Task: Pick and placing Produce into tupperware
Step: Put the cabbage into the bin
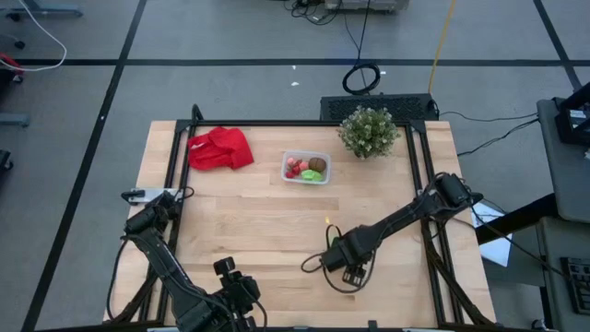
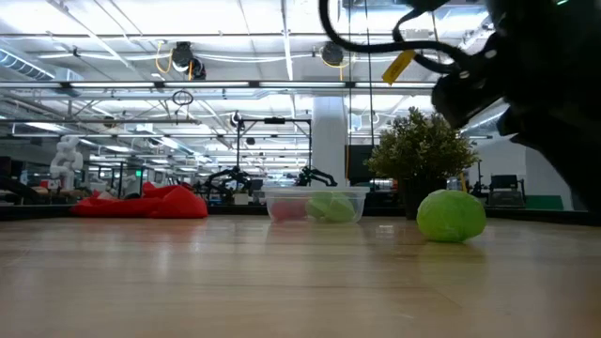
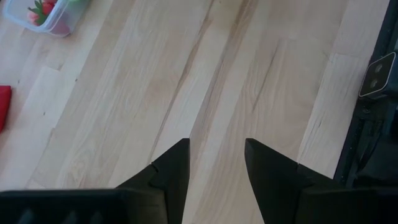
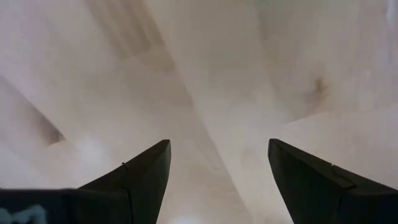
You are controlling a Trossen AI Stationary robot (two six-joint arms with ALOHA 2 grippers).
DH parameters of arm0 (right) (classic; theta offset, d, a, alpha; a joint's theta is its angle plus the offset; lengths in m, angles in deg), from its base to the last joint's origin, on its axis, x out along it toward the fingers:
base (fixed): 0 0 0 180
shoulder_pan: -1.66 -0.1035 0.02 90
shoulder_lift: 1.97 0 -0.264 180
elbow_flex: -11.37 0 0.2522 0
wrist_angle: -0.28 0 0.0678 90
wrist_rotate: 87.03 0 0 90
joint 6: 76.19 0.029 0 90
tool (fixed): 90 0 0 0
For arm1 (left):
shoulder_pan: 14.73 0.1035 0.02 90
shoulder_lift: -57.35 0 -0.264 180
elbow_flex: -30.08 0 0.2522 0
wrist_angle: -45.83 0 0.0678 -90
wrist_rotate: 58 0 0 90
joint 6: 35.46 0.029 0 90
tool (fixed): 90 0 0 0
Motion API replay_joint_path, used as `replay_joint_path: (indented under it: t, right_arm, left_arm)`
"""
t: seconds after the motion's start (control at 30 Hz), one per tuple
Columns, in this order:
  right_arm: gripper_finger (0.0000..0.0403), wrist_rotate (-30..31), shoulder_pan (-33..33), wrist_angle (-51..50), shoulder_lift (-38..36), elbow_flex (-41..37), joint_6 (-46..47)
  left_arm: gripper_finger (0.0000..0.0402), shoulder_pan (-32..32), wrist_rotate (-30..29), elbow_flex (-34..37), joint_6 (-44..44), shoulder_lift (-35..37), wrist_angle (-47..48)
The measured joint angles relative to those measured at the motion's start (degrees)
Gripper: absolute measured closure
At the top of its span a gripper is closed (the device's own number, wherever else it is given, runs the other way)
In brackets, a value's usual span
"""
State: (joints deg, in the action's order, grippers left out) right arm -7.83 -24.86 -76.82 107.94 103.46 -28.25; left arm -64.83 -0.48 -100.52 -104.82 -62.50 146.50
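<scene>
My right gripper (image 4: 217,180) hangs low over the wooden table (image 1: 258,231) near its front edge, fingers spread, pinching nothing. A green toy piece (image 2: 451,215) lies loose on the table. The clear tupperware (image 1: 305,168), holding red, brown and green produce (image 1: 308,170), sits toward the back edge beside the potted plant (image 1: 369,131). My left gripper (image 3: 216,163) waits at the front-left corner, fingers parted.

robotics lab | other robot arms (image 2: 235,176) – ceiling trusses (image 2: 141,86) – taped floor (image 1: 101,120)

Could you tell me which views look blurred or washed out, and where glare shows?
Right wrist view: pale, blurred tabletop close beyond the right hand. Low view: bright ceiling lights, sheen on the wood; green piece fairly sharp, tupperware softer. High and left wrist views: evenly lit.
</scene>
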Motion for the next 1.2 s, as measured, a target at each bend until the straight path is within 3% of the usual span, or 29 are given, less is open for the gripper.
replay_joint_path:
  t: [0.37,0.57,0.77,1.2]
  right_arm:
    - [0.0140,0.0,-5.0,5.5,0.0,0.0,2.4]
    - [0.0140,0.0,-5.9,11.3,0.0,0.0,-2.1]
    - [0.0140,0.0,-5.8,10.8,0.0,0.0,-6.9]
    - [0.0140,0.2,-5.6,10.9,-3.0,0.0,-4.2]
  left_arm:
    - [0.0243,0.3,0.0,0.0,0.0,0.0,0.0]
    - [0.0243,0.3,0.0,0.0,0.0,0.0,0.0]
    - [0.0243,0.3,0.5,0.0,0.0,0.0,0.0]
    - [0.0243,0.3,0.9,0.0,0.0,0.0,-0.1]
